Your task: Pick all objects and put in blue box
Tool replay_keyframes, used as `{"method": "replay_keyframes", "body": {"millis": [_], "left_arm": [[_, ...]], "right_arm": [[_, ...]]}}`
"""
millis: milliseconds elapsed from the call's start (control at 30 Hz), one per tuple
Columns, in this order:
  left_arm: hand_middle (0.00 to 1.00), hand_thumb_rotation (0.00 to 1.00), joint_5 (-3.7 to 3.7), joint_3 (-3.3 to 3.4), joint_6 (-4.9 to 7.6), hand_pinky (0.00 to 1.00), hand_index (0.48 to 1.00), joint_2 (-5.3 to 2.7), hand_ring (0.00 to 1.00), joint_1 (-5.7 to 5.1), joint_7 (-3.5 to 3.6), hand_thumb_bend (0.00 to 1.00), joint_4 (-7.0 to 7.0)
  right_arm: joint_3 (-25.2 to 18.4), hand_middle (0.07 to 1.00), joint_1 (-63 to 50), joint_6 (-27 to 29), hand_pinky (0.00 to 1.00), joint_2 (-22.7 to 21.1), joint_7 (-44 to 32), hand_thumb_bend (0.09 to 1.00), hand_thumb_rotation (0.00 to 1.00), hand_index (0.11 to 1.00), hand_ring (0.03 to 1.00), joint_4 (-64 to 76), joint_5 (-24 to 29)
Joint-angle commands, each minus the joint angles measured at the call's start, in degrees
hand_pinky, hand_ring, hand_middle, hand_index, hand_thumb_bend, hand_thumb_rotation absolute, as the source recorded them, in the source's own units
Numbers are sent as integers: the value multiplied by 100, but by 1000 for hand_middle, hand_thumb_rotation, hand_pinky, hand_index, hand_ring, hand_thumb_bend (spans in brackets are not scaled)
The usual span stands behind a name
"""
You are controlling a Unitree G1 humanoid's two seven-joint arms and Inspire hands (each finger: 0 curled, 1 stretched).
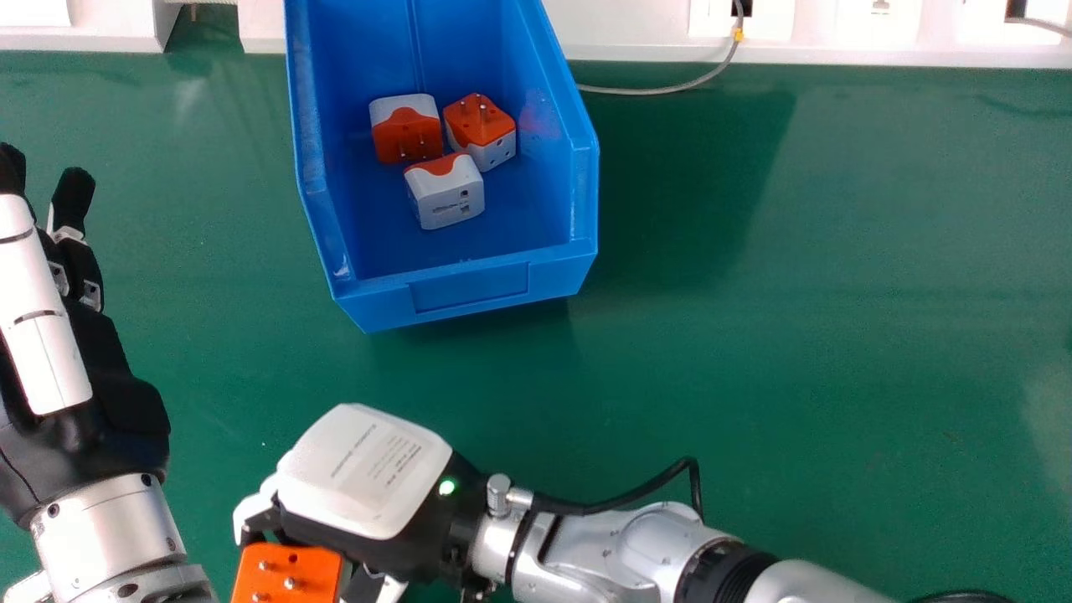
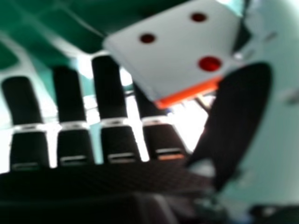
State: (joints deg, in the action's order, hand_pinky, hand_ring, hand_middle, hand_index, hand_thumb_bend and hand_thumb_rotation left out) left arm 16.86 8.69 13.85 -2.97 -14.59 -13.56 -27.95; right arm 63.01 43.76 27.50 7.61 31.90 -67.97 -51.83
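Head view, near to far. At approx. 7 to 8 o'clock, near edge: orange-and-white plastic block-shaped plug adapter w/ metal pins [image 1: 319,566], held in the black-and-white mechanical R hand [image 1: 368,473]. Grasp: adapter pinched b/w thumb [image 2: 238,116] & fingers, per R hand view; its white socket face w/ dark red holes shows there, while the orange pin face is turned up to the head cam. Adapter is outside the box, well short of it.

At 9 o'clock: black-and-white mechanical L hand [image 1: 126,402], idle, nothing in grasp, fingers extended, over the green flat tabletop [image 1: 796,360].

Farther off, approx. 11 o'clock: blue open-topped plastic box [image 1: 469,286]. Inside, clustered, 3 more adapters of the same type: white-sided one w/ orange end [image 1: 448,197] at the cluster's 6 o'clock; white-and-orange one w/ dark pins [image 1: 407,130] at 10 o'clock; orange-topped one w/ pins up [image 1: 479,121] at 2 o'clock.

Status (judged): 3 adapters done; 1 in hand, not yet deposited. Left to do: carry it toward 11 o'clock, over the near wall, & release. Task prob. in late stage; whether other obj. lie out of frame, can't tell.
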Motion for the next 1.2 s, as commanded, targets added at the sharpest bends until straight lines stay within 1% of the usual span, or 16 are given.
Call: {"method": "replay_keyframes", "body": {"millis": [0,133,200,267,400,467,533,633,667,733,800,867,967,1033,1167], "left_arm": [[1000,712,-27,6,115,909,1000,-256,994,104,-6,654,-96],[1000,725,-40,-10,125,913,1000,-247,999,87,10,651,-92],[1000,729,-67,-10,102,911,1000,-248,997,85,-14,651,-94],[1000,739,-82,-3,102,910,1000,-234,997,86,-14,646,-79],[1000,741,-35,8,140,910,1000,-228,997,84,17,644,-52],[1000,742,-23,14,150,912,1000,-231,998,79,19,644,-47],[1000,738,-39,15,157,913,1000,-231,999,69,12,648,-43],[1000,737,-46,6,189,913,1000,-217,1000,43,41,649,-33],[1000,737,-63,-1,193,914,1000,-221,1000,32,38,649,-39],[1000,746,-69,-21,200,915,1000,-238,1000,4,37,647,-60],[1000,748,-96,-37,179,915,1000,-248,1000,-18,18,646,-77],[1000,748,-129,-51,150,915,1000,-256,1000,-43,-9,646,-104],[1000,750,-184,-62,100,915,1000,-247,998,-46,-47,645,-114],[1000,756,-180,-63,108,914,1000,-234,995,-35,-38,642,-95],[1000,757,-122,-52,75,919,1000,-235,993,0,-45,636,-76]], "right_arm": [[-107,481,297,-230,303,110,-268,517,0,519,403,-345,-131],[-130,491,275,-173,306,69,-55,517,0,510,397,-345,-216],[-134,490,273,-215,302,63,-26,516,0,519,397,-359,-253],[-154,488,273,-223,302,51,33,516,0,523,399,-367,-276],[-241,488,300,-226,303,-2,153,516,0,523,399,-365,-252],[-333,496,317,-266,301,-40,110,511,0,524,408,-342,-185],[-525,519,336,-224,296,-134,-55,499,0,524,430,-271,-40],[-925,523,312,-94,297,-371,-262,498,0,524,433,-76,216],[-1061,521,288,-92,303,-464,-356,497,0,527,436,24,282],[-1350,515,196,-20,306,-682,-595,494,0,541,428,307,441],[-1757,514,-70,265,308,-1069,-863,494,0,543,427,871,767],[-2011,514,-344,326,308,-1345,-1124,494,0,543,427,1441,953],[-2379,513,-951,372,312,-1805,-1383,493,0,541,426,2465,1223],[-2573,514,-1233,249,321,-1979,-1636,494,0,532,427,2922,1355],[-2955,523,-1527,37,342,-2128,-1988,496,0,504,431,3447,1510]]}}
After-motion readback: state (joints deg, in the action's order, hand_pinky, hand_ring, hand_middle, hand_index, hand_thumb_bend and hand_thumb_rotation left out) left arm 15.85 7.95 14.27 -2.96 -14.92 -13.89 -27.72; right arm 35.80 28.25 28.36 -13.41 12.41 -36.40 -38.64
